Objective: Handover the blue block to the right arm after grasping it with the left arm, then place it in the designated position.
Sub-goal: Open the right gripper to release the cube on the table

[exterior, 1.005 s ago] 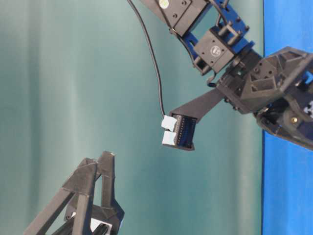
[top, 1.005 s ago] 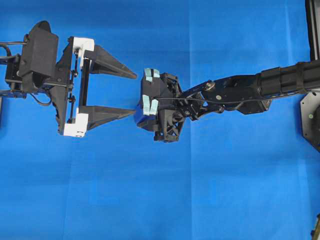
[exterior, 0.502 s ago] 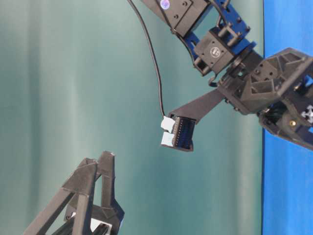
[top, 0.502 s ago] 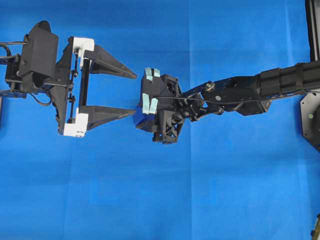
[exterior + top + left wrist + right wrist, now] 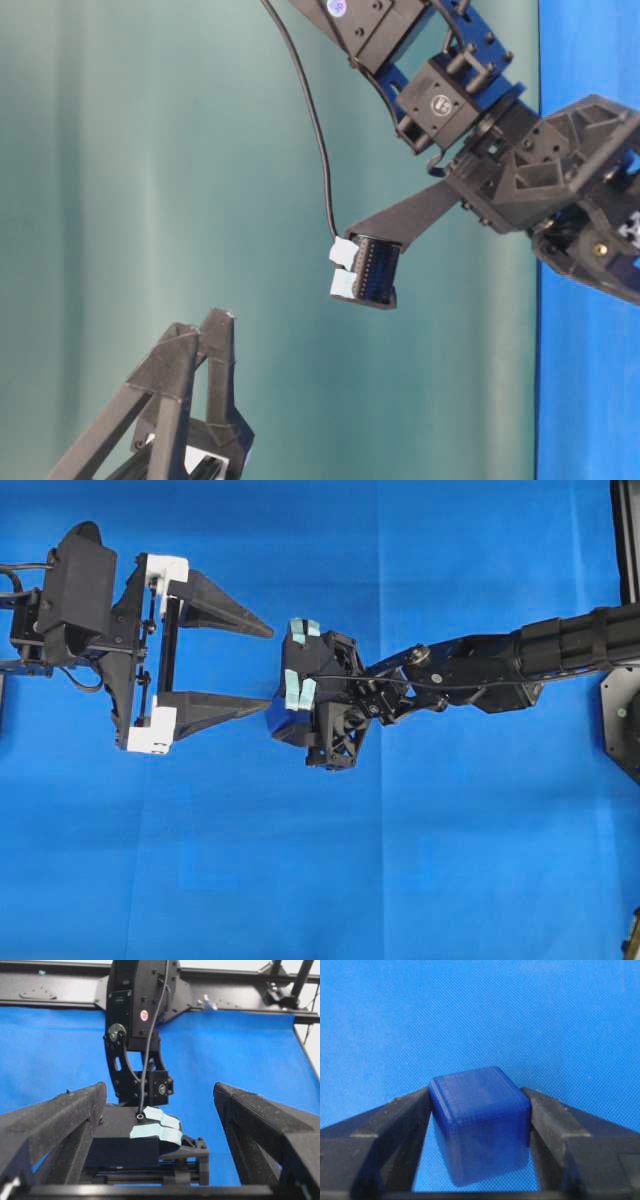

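The blue block (image 5: 480, 1120) is clamped between the two black fingers of my right gripper (image 5: 476, 1094), above the blue cloth. In the overhead view the right gripper (image 5: 290, 708) hangs over the middle of the cloth. The block (image 5: 276, 718) shows as a dark-blue patch at its left edge. My left gripper (image 5: 270, 668), with white brackets, is wide open and empty. Its lower fingertip (image 5: 262, 702) is close beside the block. In the left wrist view the block (image 5: 122, 1150) sits low, next to the left finger (image 5: 60, 1125), under the right arm's taped black part (image 5: 160, 1125).
Blue cloth (image 5: 420, 860) covers the whole table. A black frame (image 5: 240, 995) runs along the far edge of the cloth. A black mount (image 5: 625, 710) stands at the right edge. The left gripper's fingers (image 5: 195, 345) show at the bottom of the table-level view.
My right gripper with the block has shifted slightly toward the left gripper's lower fingertip. The left gripper has stayed open and still.
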`<state>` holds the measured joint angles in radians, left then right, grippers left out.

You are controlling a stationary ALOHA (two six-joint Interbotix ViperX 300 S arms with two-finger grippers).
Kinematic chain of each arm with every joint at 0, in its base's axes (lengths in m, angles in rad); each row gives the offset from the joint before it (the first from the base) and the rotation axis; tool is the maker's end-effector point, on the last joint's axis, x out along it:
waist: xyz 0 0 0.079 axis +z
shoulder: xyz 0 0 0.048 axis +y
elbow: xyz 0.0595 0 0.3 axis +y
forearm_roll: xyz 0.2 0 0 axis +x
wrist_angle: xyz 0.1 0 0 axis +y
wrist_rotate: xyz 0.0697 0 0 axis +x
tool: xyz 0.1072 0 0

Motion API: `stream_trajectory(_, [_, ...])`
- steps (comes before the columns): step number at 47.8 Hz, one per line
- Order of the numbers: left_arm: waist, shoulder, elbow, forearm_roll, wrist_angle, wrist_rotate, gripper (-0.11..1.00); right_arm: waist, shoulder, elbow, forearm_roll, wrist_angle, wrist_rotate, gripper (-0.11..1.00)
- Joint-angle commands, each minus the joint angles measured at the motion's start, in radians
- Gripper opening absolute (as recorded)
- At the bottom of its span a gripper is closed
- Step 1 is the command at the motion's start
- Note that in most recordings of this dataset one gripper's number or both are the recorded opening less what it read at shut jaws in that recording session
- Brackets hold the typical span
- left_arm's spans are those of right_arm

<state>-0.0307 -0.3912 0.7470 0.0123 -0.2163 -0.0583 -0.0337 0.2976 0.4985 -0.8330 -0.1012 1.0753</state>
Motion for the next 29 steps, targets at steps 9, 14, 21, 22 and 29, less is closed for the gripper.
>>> stream_trajectory(9, [-0.003,-0.009,-0.025,0.002,-0.005,0.000,0.92,0.002,-0.014,-0.014,-0.002,0.017,-0.002,0.95])
stream_trajectory(14, [-0.003,-0.009,-0.025,0.002,-0.005,0.000,0.92,0.002,-0.015,-0.014,-0.002,0.017,-0.002,0.88])
stream_trajectory(21, [-0.003,-0.011,-0.025,0.002,-0.005,0.000,0.92,0.002,-0.034,-0.008,-0.002,0.018,-0.002,0.89])
stream_trajectory(22, [-0.002,-0.011,-0.025,0.002,-0.005,0.000,0.92,0.002,-0.040,-0.005,-0.002,0.020,-0.002,0.89])
stream_trajectory(29, [-0.003,-0.011,-0.025,0.002,-0.005,0.000,0.92,0.002,-0.120,0.026,-0.003,0.048,-0.006,0.89])
